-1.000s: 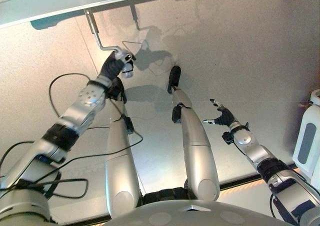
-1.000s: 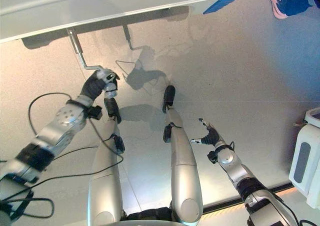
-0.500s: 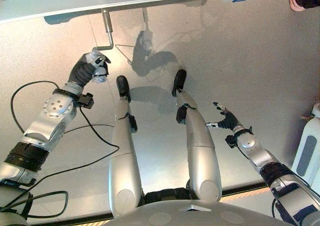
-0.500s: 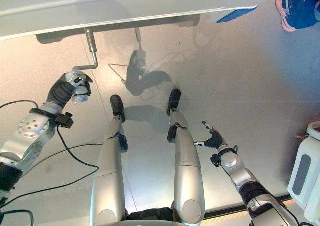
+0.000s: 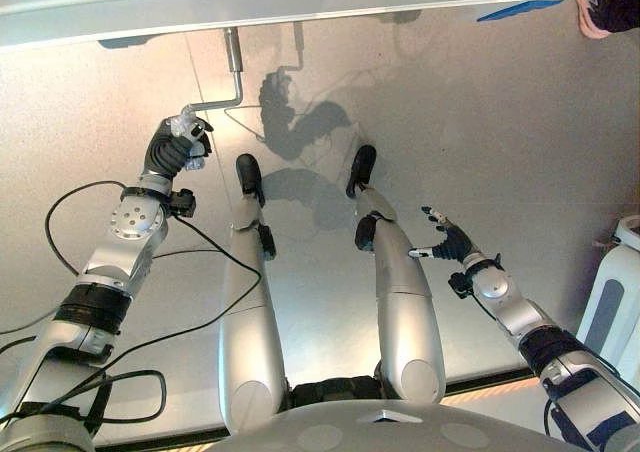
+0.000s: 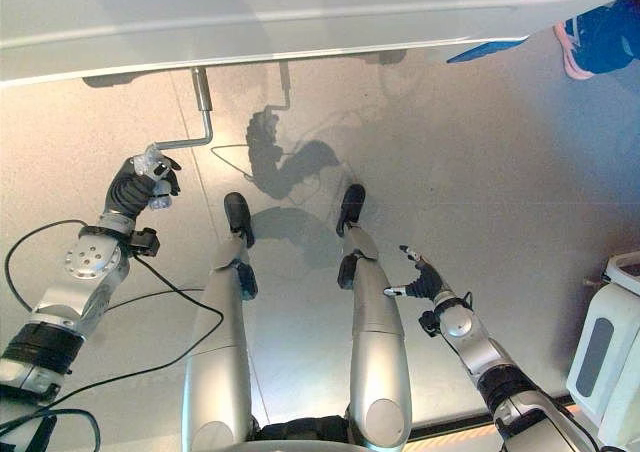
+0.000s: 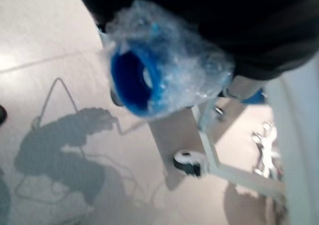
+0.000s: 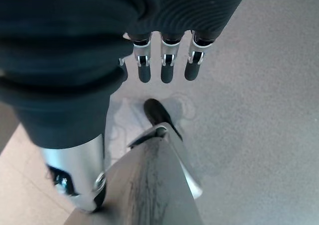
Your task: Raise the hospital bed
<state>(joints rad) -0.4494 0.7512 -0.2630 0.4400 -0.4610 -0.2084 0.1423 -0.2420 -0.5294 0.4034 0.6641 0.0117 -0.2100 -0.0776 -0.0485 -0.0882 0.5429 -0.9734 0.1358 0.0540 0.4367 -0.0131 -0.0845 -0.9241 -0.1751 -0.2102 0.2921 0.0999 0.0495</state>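
Cranking step in hand: left hand (image 5: pixel 174 147) is curled round the blue grip of the crank handle (image 5: pixel 226 84) under the hospital bed (image 5: pixel 150 2) edge, right hand (image 5: pixel 447 243) hangs spread and idle; next likely needs another turn.

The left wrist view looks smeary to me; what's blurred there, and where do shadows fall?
Left wrist view: the plastic-wrapped blue crank handle in the left hand is soft and out of focus. Left eye view: the crank casts a dark shadow on the floor beside it.
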